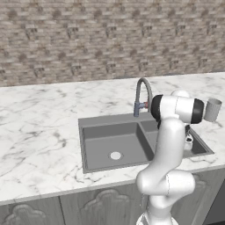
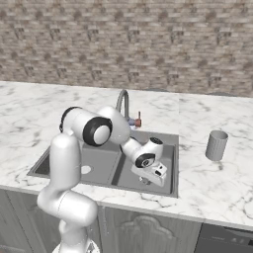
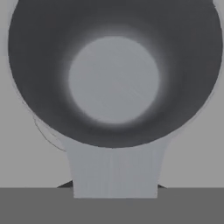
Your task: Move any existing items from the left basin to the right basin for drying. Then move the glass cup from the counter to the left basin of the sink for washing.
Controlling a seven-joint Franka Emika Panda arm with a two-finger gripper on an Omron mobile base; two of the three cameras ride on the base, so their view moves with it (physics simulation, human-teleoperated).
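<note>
Two glasses, one double sink

Small glass [image 3: 114,78]: seen from above in the hand view, open mouth up, close under the tool; the tool's grip cannot be told. Tool [image 2: 148,178]: lowered into the right basin [image 2: 168,163] of the sink [image 1: 88,121]. Tumbler [image 2: 216,145]: upright on the white marble worktop [image 2: 217,183], right of the sink, well apart from the tool. Left basin [image 1: 105,145]: white drain [image 1: 115,155] showing. Faucet [image 1: 141,94]: behind the divider.

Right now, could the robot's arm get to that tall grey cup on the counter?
Probably yes. The glass cup stands alone on the counter, right of the sink, nothing around it. The gripper is low in the right basin, so it must lift out first.
</note>
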